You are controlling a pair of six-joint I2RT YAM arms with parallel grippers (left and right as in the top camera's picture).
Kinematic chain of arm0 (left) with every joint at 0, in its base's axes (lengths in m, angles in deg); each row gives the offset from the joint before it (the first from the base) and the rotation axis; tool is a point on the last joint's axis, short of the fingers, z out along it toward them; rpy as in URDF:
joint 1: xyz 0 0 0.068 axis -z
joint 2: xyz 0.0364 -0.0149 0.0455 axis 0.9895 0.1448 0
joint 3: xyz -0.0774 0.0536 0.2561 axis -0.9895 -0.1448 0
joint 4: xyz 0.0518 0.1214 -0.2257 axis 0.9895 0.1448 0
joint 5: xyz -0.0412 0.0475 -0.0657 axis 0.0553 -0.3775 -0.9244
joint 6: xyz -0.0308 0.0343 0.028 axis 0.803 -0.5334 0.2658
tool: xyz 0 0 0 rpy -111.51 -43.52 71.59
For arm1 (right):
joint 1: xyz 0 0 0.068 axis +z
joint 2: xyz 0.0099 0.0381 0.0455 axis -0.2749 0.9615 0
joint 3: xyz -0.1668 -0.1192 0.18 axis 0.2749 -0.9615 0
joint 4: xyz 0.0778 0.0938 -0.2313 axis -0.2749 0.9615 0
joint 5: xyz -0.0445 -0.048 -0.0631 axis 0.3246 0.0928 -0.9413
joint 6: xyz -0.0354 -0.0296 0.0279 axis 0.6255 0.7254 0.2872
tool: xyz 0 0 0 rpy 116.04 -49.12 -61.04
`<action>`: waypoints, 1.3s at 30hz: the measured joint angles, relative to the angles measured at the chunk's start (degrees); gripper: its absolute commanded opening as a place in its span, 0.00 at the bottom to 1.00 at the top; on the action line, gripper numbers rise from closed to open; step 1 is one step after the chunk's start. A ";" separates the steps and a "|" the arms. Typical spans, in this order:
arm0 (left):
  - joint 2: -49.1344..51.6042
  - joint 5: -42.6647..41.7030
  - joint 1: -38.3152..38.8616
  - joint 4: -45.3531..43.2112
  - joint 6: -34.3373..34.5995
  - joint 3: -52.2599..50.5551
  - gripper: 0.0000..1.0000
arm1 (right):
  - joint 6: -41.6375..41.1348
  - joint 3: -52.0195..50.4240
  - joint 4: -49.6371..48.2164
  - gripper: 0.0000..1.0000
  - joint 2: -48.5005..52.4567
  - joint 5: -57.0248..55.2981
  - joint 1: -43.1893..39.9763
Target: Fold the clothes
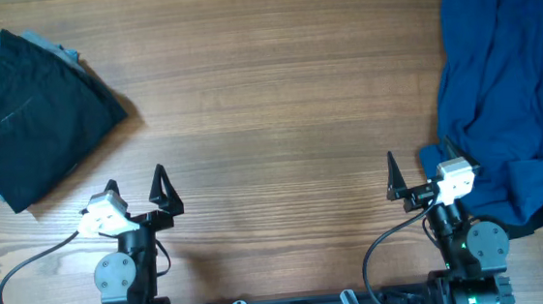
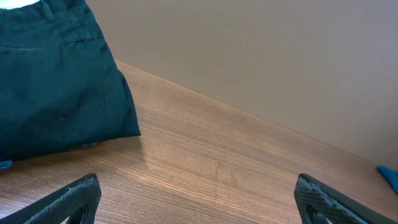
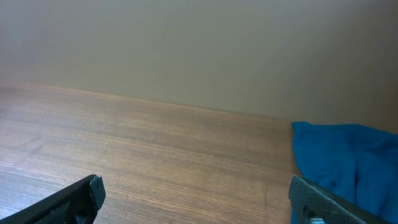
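Gaping wide, gripping nothing: left fingers (image 1: 163, 192), right fingers (image 1: 393, 179). On the desk (image 1: 277, 93), dark folded garment (image 1: 26, 123) far left (shorts, apparently), crumpled blue cloth (image 1: 508, 75) far right.

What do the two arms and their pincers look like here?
The left pincer and right pincer match: two black pointed fingers with a woven carbon texture, ahead of a white wrist block. Below sit grey round joint housings, and a black cable loops out from each arm. No markings are legible.
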 measured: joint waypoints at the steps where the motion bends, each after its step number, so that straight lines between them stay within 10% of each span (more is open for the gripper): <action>1: 0.00 0.00 0.00 0.00 0.00 0.00 1.00 | 0.00 0.00 0.00 1.00 0.00 0.00 0.00; 30: 0.00 0.00 0.00 0.00 0.00 0.00 1.00 | 0.33 0.00 0.00 1.00 0.00 0.00 0.00; 39: 0.44 -1.55 0.00 0.52 0.28 0.70 1.00 | -11.10 4.15 4.87 1.00 3.67 0.61 0.00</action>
